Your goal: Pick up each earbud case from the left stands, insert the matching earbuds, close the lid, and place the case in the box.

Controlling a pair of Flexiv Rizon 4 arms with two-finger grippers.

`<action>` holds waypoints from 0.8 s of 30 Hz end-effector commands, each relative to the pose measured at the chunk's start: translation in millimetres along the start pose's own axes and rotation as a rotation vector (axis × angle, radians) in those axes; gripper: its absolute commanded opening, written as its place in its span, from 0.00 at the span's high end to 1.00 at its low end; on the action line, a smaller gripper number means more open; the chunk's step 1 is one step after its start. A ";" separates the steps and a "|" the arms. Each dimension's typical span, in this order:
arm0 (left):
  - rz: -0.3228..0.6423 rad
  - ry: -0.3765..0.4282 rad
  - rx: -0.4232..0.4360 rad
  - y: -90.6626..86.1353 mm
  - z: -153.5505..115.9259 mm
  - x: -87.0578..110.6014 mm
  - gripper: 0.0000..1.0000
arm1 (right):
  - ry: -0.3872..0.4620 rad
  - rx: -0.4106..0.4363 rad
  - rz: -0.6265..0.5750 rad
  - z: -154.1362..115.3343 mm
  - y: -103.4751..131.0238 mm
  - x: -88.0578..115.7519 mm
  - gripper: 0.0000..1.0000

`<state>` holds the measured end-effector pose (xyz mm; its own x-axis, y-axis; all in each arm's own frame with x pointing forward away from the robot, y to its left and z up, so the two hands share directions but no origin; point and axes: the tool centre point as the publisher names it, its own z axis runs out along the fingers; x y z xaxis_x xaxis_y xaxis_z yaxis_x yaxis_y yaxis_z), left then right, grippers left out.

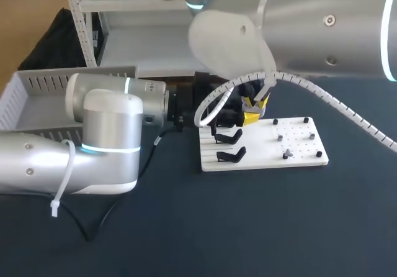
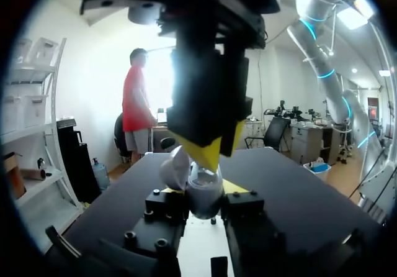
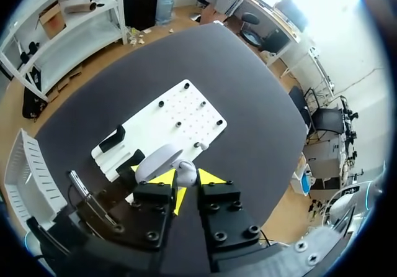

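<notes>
Clamped in the left gripper (image 2: 204, 189), above the left end of the white board (image 1: 298, 145): the open earbud case (image 2: 203, 205). Directly over it, the right gripper (image 3: 187, 177); cannot tell its grip. Probably light, rigid, slick; best held across the body, clear of the lid (image 2: 173, 168).

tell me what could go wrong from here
The right gripper hangs just above the open case, which the left gripper clamps; a push off-centre could twist the case loose. The raised lid stands close beside the right gripper and might get knocked shut.
</notes>
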<state>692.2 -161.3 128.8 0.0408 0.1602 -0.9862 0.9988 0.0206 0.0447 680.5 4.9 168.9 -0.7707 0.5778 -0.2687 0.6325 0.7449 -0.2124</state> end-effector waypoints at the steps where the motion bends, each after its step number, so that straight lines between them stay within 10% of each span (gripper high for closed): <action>1: 0.000 0.001 0.000 0.8 0.7 -2.4 1.00 | 0.000 -0.001 0.000 0.6 1.6 0.3 0.80; 24: 0.000 0.001 0.000 0.8 0.7 -2.4 1.00 | -0.017 -0.046 0.002 -25.0 -13.8 6.4 0.72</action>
<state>692.4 -161.9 130.9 0.0416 0.1595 -0.9863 0.9988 0.0200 0.0453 676.3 12.7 188.9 -0.7693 0.5748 -0.2789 0.6313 0.7511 -0.1932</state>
